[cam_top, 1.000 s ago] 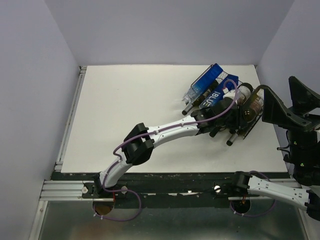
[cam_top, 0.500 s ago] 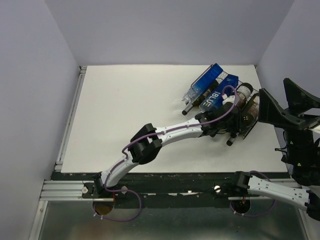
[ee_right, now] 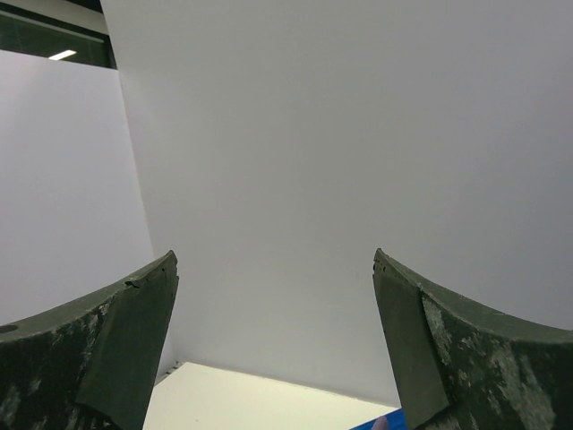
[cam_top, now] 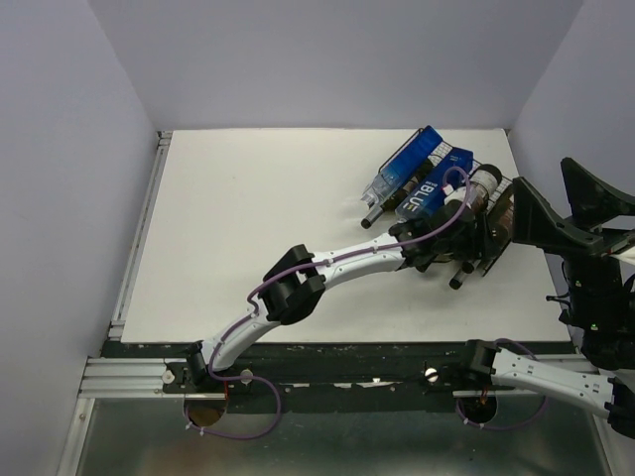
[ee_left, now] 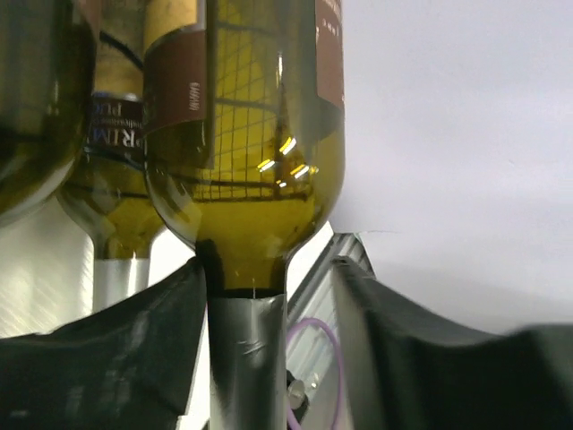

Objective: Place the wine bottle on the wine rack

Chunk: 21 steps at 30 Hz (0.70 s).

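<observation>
At the table's far right, the wine bottle (cam_top: 499,214), olive-green glass with a brown label, lies on the black wire wine rack (cam_top: 493,262). In the left wrist view the wine bottle (ee_left: 242,170) fills the frame, its foil-wrapped neck (ee_left: 246,358) between the jaws. My left gripper (cam_top: 458,254) is open around that neck. The left gripper (ee_left: 269,269) has its left finger against the foil and a gap on the right side. Raised to the right of the rack, my right gripper (cam_top: 553,180) is open. The right gripper (ee_right: 274,258) points at the wall, holding nothing.
Two blue-labelled bottles (cam_top: 409,167) and a white-labelled one (cam_top: 483,182) also lie on the rack, necks pointing toward the arms. Another green bottle (ee_left: 112,179) lies close to the left of the held neck. Grey walls enclose the table (cam_top: 258,228) on three sides.
My left gripper's jaws have come apart from the bottle neck, and the left arm's elbow has shifted slightly right. The right gripper has barely moved.
</observation>
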Motion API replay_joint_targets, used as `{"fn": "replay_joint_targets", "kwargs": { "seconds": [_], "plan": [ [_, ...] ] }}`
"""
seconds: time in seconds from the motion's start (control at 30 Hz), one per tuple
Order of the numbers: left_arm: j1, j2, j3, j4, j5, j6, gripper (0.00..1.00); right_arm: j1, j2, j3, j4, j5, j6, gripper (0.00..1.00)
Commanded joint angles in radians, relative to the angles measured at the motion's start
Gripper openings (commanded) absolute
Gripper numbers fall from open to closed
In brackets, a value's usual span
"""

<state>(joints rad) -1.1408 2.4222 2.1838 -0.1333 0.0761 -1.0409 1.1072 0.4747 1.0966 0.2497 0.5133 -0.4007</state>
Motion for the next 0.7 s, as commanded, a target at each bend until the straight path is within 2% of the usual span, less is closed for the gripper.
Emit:
{"fn": "replay_joint_targets", "kwargs": {
  "seconds": [0.0,0.1,0.27,0.5,0.67],
  "plan": [
    [0.001,0.005,0.036,0.126,0.057,-0.007,0.80,0.008,-0.018,0.003,-0.027,0.037,0.000,0.95],
    [0.003,0.000,0.027,0.126,0.076,0.001,0.98,0.009,-0.021,0.005,-0.033,0.044,0.000,0.95],
    [0.000,-0.060,-0.021,0.101,0.053,0.082,0.99,0.008,-0.024,0.006,-0.043,0.059,-0.001,0.95],
    [-0.017,-0.207,-0.153,-0.005,-0.068,0.231,0.99,0.008,-0.025,0.017,-0.049,0.096,-0.012,0.95],
    [-0.031,-0.245,-0.156,-0.080,-0.133,0.320,0.99,0.008,-0.019,0.019,-0.050,0.122,-0.024,0.95]
  ]
}}
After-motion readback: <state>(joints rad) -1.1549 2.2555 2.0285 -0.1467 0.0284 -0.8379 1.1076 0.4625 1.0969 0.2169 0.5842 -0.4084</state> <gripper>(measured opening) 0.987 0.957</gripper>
